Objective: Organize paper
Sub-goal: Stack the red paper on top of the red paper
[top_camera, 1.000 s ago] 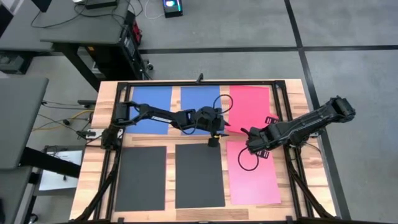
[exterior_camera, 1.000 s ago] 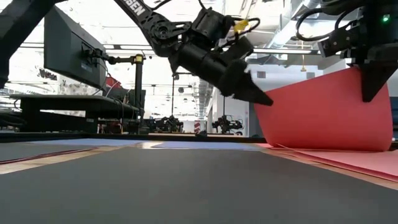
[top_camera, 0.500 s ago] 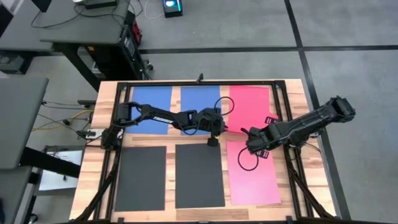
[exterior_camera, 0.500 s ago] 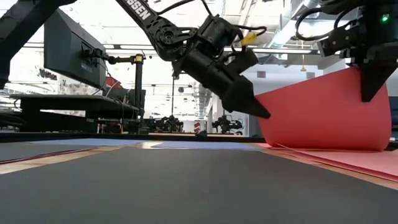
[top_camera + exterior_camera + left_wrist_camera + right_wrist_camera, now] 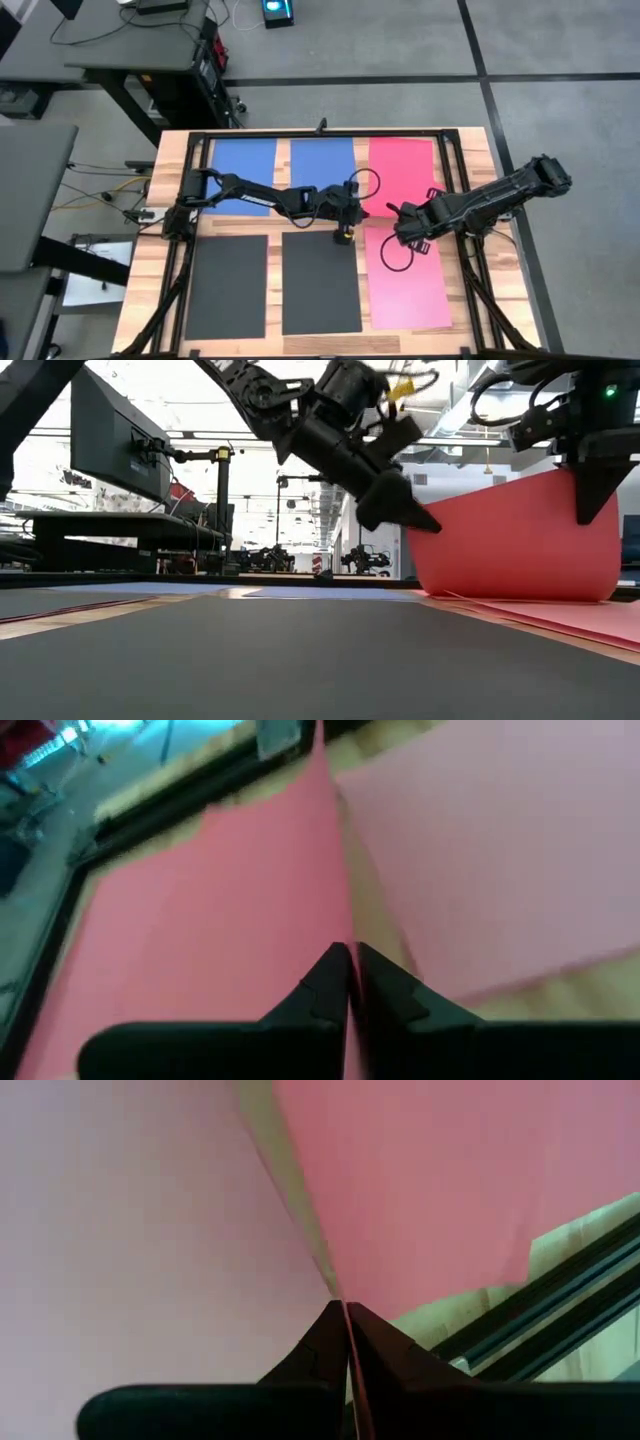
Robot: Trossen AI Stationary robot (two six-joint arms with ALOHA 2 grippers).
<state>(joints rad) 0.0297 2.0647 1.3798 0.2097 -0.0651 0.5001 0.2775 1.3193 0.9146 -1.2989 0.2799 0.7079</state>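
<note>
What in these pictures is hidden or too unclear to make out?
- Low view: the lifted red sheet blocks the room behind it.
- High view: the right tool and its arm cover part of the pink sheet.
- Left wrist view: the left tool grips a sheet edge; the surroundings are blurred.

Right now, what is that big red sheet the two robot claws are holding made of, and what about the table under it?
The flat red sheet looks like thin matte paper or light card: it curves upward, glare-free, where the right gripper and left gripper pinch its edges. The light brown table looks like wood, since it shows plank-like grain stripes; whether solid or veneer, I cannot tell.
</note>
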